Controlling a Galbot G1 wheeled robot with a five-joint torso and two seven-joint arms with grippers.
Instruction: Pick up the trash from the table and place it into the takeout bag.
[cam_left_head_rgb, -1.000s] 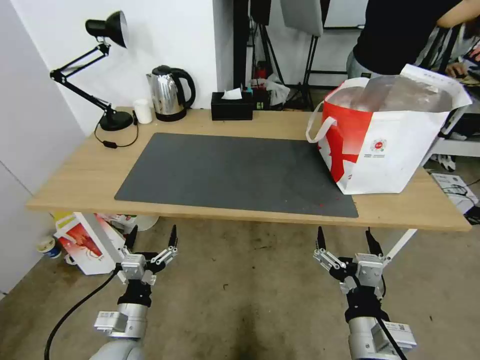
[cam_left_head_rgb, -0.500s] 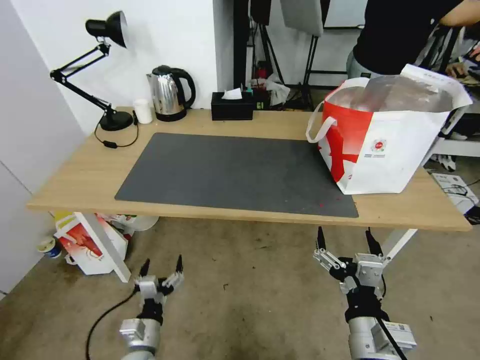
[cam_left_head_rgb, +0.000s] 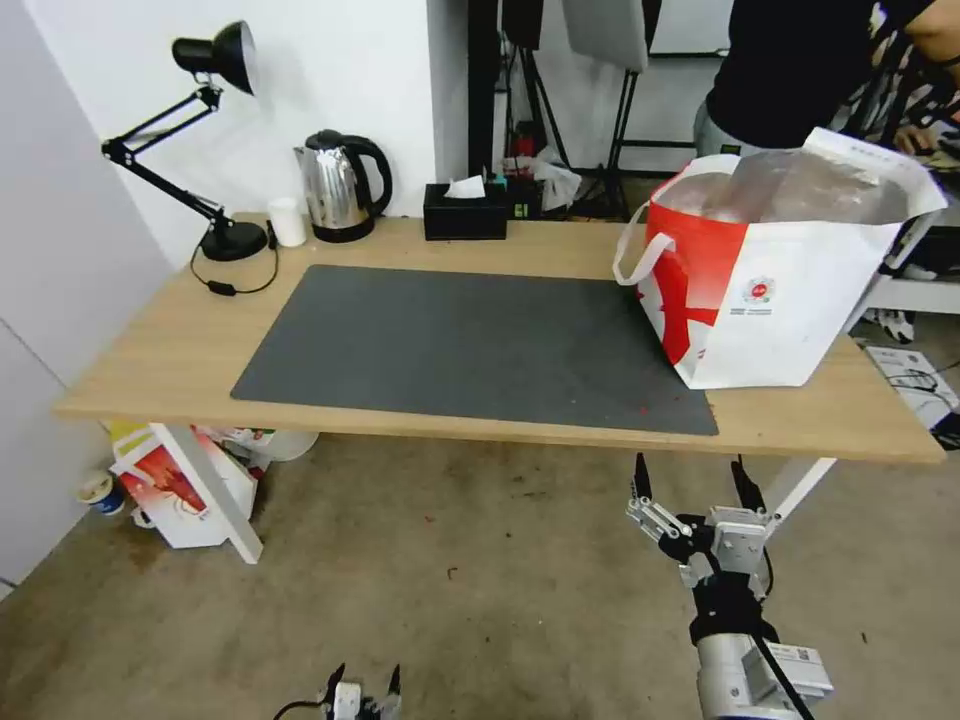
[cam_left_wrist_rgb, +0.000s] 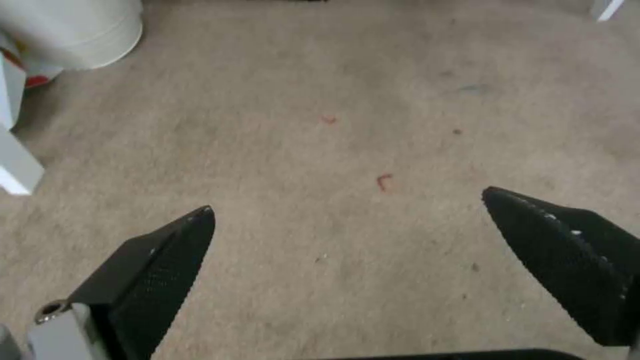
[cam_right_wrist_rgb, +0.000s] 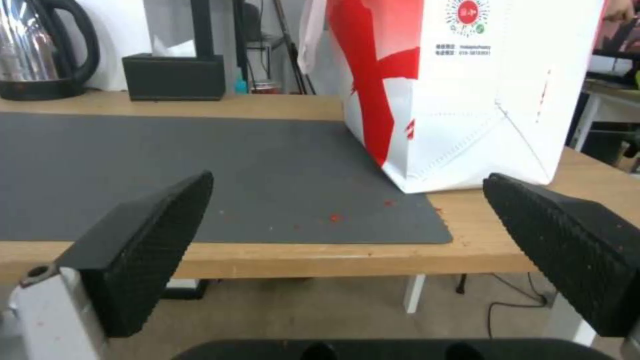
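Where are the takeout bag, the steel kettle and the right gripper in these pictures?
takeout bag (cam_left_head_rgb: 790, 320): head view, on its white front wall.
steel kettle (cam_left_head_rgb: 328, 190): head view, on its shiny body.
right gripper (cam_left_head_rgb: 690, 480): head view, midway between its open fingertips.

Light wooden table (cam_left_head_rgb: 170, 350), smooth; flat dark grey mat (cam_left_head_rgb: 450, 345), matt; shiny steel kettle (cam_left_head_rgb: 330, 190); glossy white-and-red bag (cam_left_head_rgb: 780, 300), clear plastic inside.
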